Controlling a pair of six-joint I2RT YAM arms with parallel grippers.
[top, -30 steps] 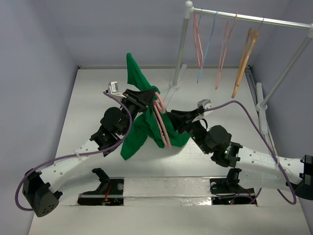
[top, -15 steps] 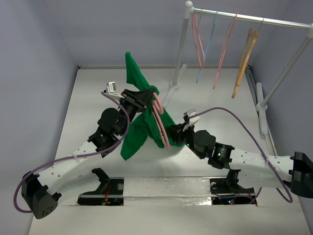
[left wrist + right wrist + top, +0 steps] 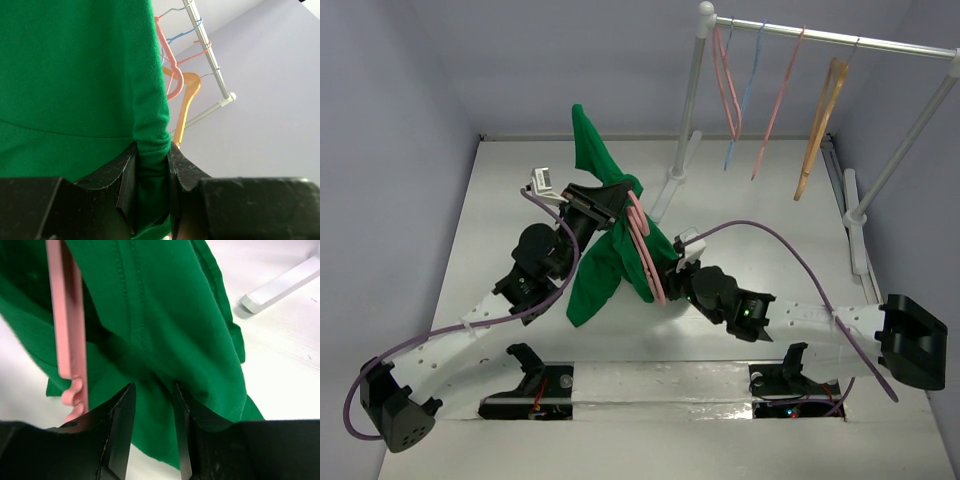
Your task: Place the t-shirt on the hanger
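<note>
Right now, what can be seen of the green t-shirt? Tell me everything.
The t-shirt is plain emerald-green soft knit, with stitched seams showing in the right wrist view. It hangs bunched and crumpled, one part sticking up and the rest drooping toward the table. The left gripper is clamped on a gathered fold near its top. The pink hanger lies against its front. The right gripper has its fingers either side of a lower fold; whether it pinches is unclear.
</note>
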